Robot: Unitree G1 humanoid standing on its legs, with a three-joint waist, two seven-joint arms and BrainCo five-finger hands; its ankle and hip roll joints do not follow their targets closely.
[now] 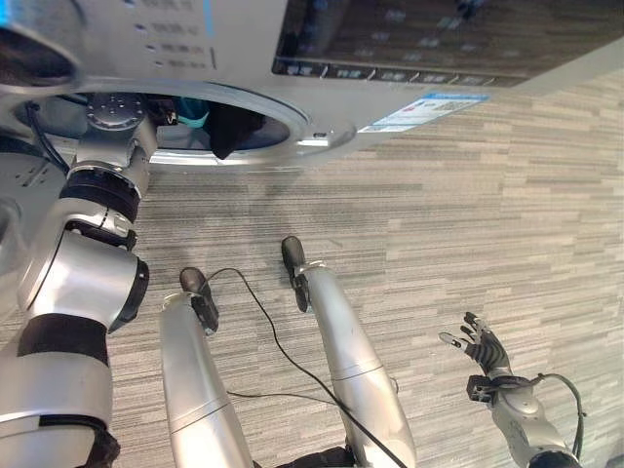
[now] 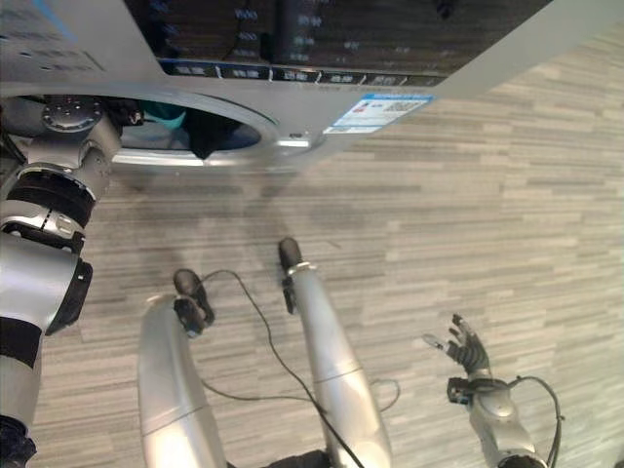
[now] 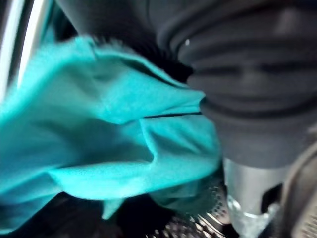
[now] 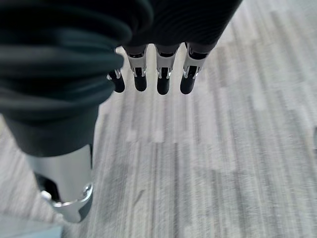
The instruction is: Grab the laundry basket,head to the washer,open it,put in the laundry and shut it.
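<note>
The silver washer [image 1: 390,58] stands before me with its round opening [image 1: 255,125] uncovered. My left arm reaches into that opening from the left. A teal cloth [image 1: 195,110] and a dark garment [image 1: 232,134] lie just inside, the dark one hanging over the lower rim. In the left wrist view the teal cloth [image 3: 99,134] bunches right against my left hand [image 3: 242,114], above the perforated drum wall [image 3: 198,225]. My right hand [image 1: 485,346] hangs low at the right, well away from the washer, open with straight fingers [image 4: 158,74] over the floor, holding nothing.
The washer's dark control panel [image 1: 439,34] runs along its top, with a blue-and-white label [image 1: 421,110] right of the opening. Grey striped flooring [image 1: 468,224] spreads out in front of the washer and to the right.
</note>
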